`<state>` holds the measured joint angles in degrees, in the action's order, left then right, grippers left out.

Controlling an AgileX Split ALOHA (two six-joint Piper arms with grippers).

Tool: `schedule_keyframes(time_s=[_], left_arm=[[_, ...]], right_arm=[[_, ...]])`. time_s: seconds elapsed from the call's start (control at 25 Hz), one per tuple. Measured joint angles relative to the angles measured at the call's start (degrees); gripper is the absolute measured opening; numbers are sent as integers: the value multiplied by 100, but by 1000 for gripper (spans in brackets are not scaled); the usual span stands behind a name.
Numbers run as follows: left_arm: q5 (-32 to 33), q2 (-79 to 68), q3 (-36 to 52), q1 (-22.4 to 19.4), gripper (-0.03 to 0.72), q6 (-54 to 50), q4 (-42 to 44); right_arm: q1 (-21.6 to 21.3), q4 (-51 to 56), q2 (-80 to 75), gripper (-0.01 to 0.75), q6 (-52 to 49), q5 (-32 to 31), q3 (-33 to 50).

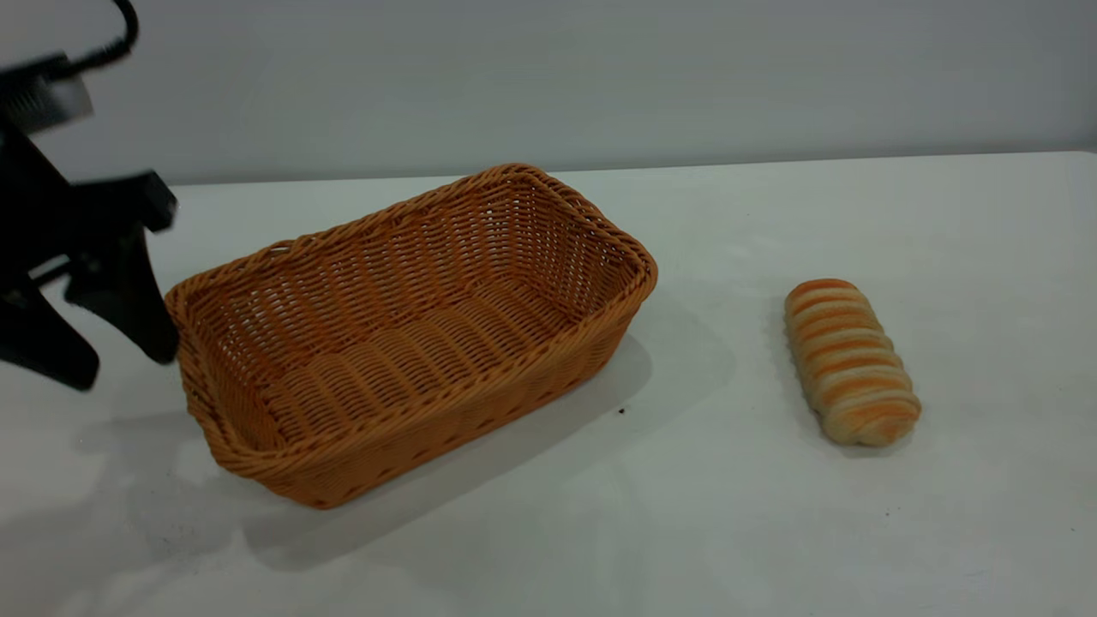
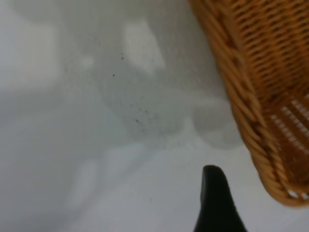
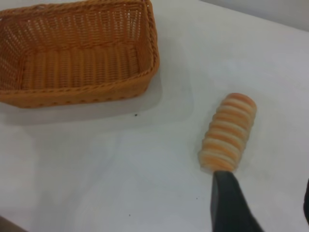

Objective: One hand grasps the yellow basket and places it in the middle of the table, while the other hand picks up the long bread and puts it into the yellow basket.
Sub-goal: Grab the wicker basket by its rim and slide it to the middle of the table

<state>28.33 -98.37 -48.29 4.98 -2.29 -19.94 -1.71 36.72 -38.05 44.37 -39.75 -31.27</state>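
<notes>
The yellow basket [image 1: 411, 343] is seen empty on the desk [image 1: 771, 531], its short end just beside the left tool [image 1: 103, 351], which is spread open and holds nothing. That braided rim should be straddled squarely before closing. The long bread [image 1: 851, 362] lies well apart from the basket, far ahead of and below the right tool [image 3: 263, 205], which grips nothing; its 2 fingers stand apart.
</notes>
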Motion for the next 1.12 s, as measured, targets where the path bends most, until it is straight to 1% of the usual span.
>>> schedule_keyframes(time_s=[0.24,0.48,0.88,1.0,1.12], left_arm=[[-308,-327,0,7,509,-35,-231],[-825,-345,-5,7,509,-29,-854],[-854,-785,-11,7,509,-40,-1005],[-1024,-1082,-11,7,509,13,-1208],[-1366,-1333,-11,7,509,229,-1527]], right_arm=[[0,0,0,415,10,0,0],[0,0,0,415,10,0,0],[0,-7,0,415,10,0,0],[0,-7,0,415,10,0,0],[0,-7,0,415,10,0,0]])
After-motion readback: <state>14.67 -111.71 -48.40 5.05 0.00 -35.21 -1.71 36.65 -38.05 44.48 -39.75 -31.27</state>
